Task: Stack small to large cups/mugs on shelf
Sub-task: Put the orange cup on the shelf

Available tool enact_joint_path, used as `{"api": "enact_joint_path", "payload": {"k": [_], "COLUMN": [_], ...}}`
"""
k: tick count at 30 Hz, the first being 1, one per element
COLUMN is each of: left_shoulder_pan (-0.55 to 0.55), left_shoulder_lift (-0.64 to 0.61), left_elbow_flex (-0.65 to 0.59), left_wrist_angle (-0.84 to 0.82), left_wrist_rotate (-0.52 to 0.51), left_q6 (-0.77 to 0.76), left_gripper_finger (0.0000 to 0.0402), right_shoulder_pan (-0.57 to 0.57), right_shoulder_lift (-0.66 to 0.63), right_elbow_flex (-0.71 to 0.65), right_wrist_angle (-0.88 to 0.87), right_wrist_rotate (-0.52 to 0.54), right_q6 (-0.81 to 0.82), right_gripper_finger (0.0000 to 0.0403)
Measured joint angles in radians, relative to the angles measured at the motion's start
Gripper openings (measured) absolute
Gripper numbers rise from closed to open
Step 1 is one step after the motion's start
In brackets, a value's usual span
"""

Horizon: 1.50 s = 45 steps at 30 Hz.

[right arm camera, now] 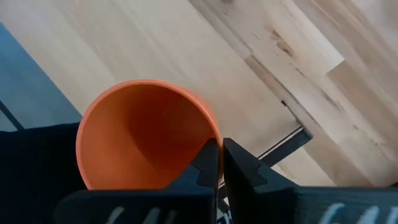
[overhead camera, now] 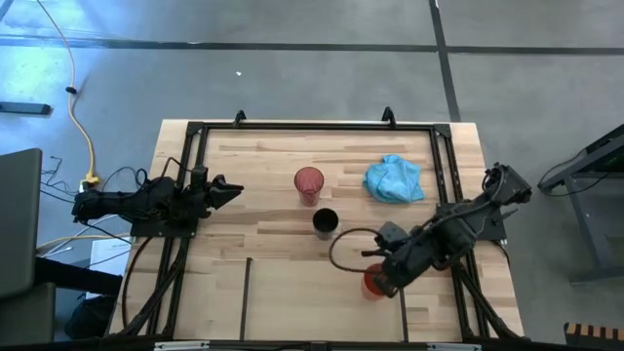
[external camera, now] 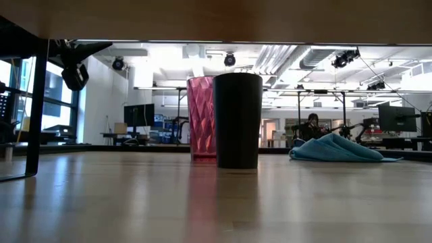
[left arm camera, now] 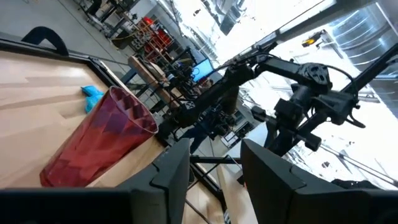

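right gripper (overhead camera: 382,281) pinches the orange cup's (right arm camera: 146,134) rim near the shelf (overhead camera: 322,292); next, set it down. left gripper (left arm camera: 214,171) waits open.

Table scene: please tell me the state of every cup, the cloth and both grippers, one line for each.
orange cup: upright, rim pinched by the right gripper, near the front edge.
black cup: upright, free.
red-pink cup: upright, free, behind the black cup.
blue cloth: crumpled on the table.
left gripper: fingers open, empty, at the left side.
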Motion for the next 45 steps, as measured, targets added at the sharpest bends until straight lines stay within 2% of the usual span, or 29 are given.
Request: {"api": "enact_joint_path", "payload": {"k": [10,21,45], "left_shoulder_pan": [0.0,0.0,0.0], "left_shoulder_lift": [0.0,0.0,0.0], "left_elbow_flex": [0.0,0.0,0.0], "left_wrist_angle": [0.0,0.0,-0.033], "left_wrist_rotate": [0.0,0.0,0.001], "left_q6": [-0.004,-0.019,-0.019], "left_gripper_finger": [0.0134,0.0134,0.0133], "right_shoulder_pan": [0.051,0.056,0.062], "right_shoulder_lift": [0.001,0.029,0.065], "right_elbow_flex": [0.0,0.0,0.0], "right_wrist_angle": [0.016,0.022,0.025], "right_wrist_rotate": [0.055,0.016,0.021], "right_q6": [0.07,0.086,0.11], "right_gripper_finger": [0.0,0.0,0.0]}}
